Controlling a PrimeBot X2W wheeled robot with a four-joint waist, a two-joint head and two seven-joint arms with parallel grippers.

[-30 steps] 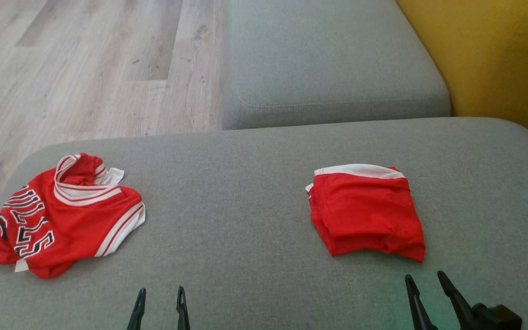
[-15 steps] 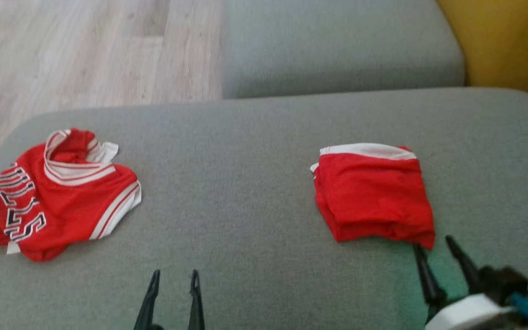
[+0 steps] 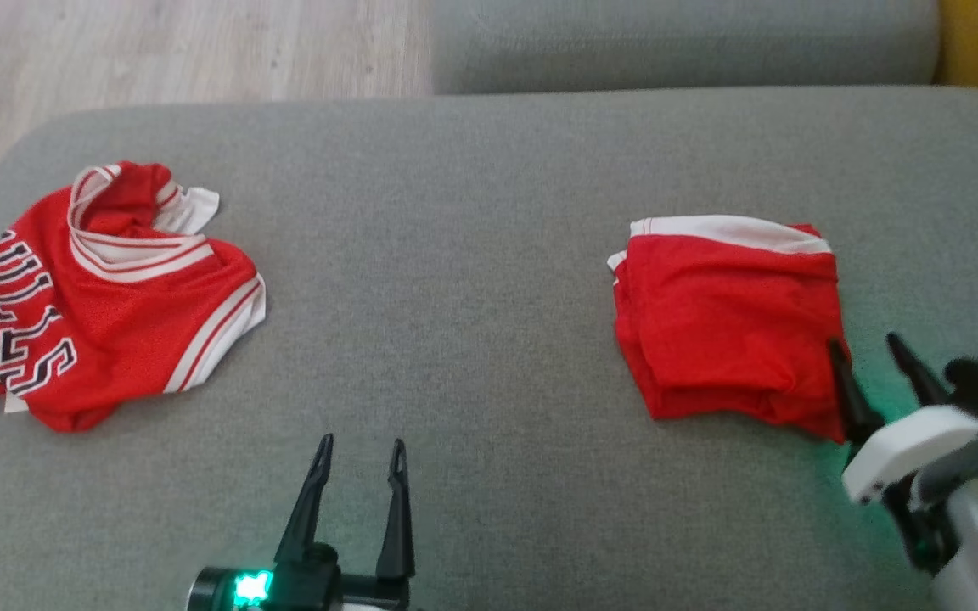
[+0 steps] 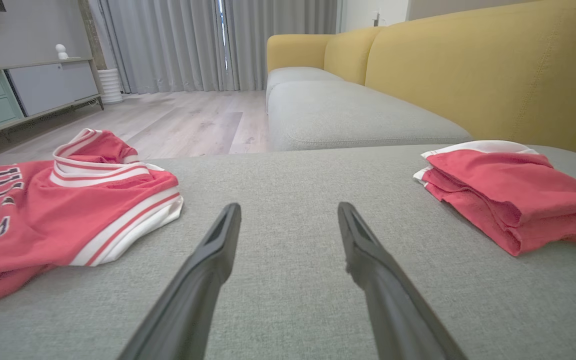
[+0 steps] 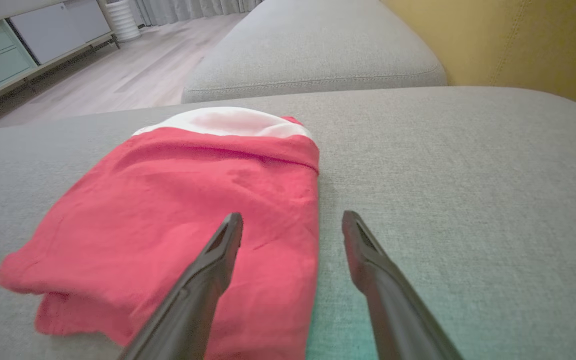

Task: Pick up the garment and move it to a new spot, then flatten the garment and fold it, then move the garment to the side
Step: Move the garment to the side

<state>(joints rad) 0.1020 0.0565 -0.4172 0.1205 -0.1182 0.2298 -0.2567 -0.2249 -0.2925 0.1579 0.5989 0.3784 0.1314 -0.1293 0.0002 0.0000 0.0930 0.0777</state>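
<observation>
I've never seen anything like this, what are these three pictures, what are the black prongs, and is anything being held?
This is a two-armed robot at a grey cushion. One picture looks down from its head; the other two look along each wrist's fingers. The prongs are its left gripper and right gripper, both open, holding nothing. A crumpled jersey lies at the left, a folded garment at the right, with the right gripper at its near right corner.
</observation>
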